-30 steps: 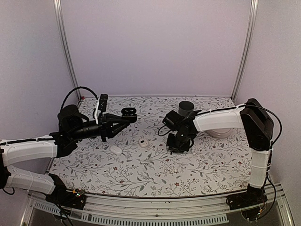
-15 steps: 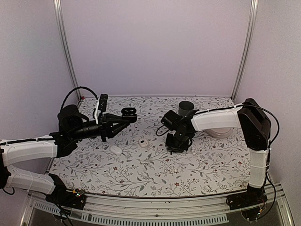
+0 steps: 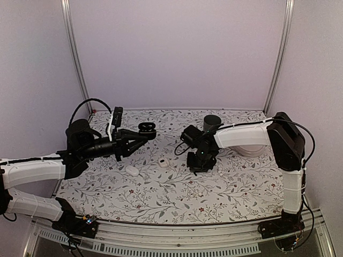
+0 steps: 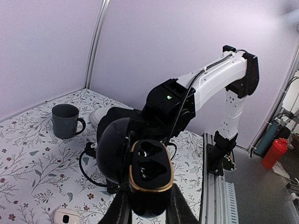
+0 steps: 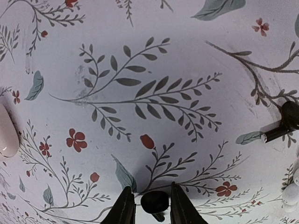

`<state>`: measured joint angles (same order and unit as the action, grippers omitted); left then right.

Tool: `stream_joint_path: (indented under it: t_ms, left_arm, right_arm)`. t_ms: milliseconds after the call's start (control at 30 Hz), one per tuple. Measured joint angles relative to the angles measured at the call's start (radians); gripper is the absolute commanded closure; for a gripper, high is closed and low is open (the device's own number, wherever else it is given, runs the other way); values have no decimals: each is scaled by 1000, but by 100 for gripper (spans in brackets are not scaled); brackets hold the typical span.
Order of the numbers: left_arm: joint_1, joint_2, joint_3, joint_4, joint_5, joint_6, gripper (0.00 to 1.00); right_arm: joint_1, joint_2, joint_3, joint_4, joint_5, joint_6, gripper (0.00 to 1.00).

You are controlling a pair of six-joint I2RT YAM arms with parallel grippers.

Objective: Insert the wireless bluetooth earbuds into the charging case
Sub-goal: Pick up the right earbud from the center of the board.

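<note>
Right gripper point(image 5: 150, 192), open around a black earbud point(image 5: 154, 201), has edged left (left gripper point(image 4: 147, 201) clamps the open charging case point(image 4: 150, 169)).

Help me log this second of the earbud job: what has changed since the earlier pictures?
The right claw, open around a black earbud, has shifted slightly left, toward the left claw. Nothing was visibly grabbed or released. Unchanged: the left claw gripping the open charging case, and the white oval and small white piece lying where they were.
</note>
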<state>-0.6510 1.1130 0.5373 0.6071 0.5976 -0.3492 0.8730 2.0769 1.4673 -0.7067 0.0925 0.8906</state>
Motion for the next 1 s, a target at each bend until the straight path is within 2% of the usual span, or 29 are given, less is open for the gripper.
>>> stream_joint_path:
  t_ms: [467,800,867,1000]
  left_arm:
    - [0,0,0,0,2,0,100]
    - [0,21,-2,1,1,-1,100]
    - [0,28,-3,1,1,0,100]
    - [0,48,-8,4,-1,-4,100]
  right_arm:
    - [11,8,10,-15,11,-173,74]
    - [12,13,16,-18,10,-217,80]
    - [11,13,16,-17,9,-219,84]
    - [11,13,13,2,3,-226,84]
